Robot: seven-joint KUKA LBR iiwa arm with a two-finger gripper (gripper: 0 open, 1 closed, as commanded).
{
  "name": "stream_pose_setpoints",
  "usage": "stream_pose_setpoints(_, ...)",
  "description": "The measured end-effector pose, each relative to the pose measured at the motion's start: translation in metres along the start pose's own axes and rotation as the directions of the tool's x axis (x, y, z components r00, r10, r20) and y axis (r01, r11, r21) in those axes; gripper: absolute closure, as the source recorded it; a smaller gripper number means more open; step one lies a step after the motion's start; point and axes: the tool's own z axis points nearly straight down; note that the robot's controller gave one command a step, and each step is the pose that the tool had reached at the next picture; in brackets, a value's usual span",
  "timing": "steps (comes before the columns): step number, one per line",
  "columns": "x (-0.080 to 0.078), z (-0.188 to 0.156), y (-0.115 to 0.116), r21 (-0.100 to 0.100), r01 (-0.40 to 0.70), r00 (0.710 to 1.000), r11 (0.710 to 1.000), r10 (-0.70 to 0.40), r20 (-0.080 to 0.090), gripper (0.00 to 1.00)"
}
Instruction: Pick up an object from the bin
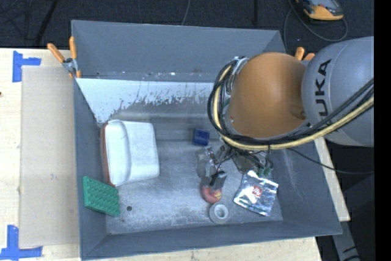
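1. Reddish-orange, small and roundish: that's the ball-like thing [212,194] your hand [214,176] is parked over. It lies right of the middle of the bin [171,58], close to the wall at the bottom of the view. The hand's tip is just above it or maybe touching, hard to call.
2. Hand state: honestly can't tell if it's wide or narrow, since the tip is a dark tangle under the orange wrist cover [269,95]. Nothing I'd call held.
3. Handling guess: it's probably light, and being round it'll want to roll or squirt out sideways if you catch it off-centre. I can't say whether it's soft or hard, so don't crush it.
4. Where to grab: come straight down, straddle its widest part, stay centred and close gently.
5. Watch the neighbours. A grey ring [219,213] sits just beside it toward that bottom wall, and a shiny foil packet [256,194] lies near on the right. Either could get snagged.
6. The blue block [200,136], white box [130,151] and green mat [101,195] are well apart, no worries there.
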Motion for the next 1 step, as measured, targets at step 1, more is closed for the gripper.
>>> stream_pose_setpoints(1, -0.0018, -0.0043, -0.0001, 0.001, -0.002, 1.0, 1.0, 0.002, 0.008, 0.0)
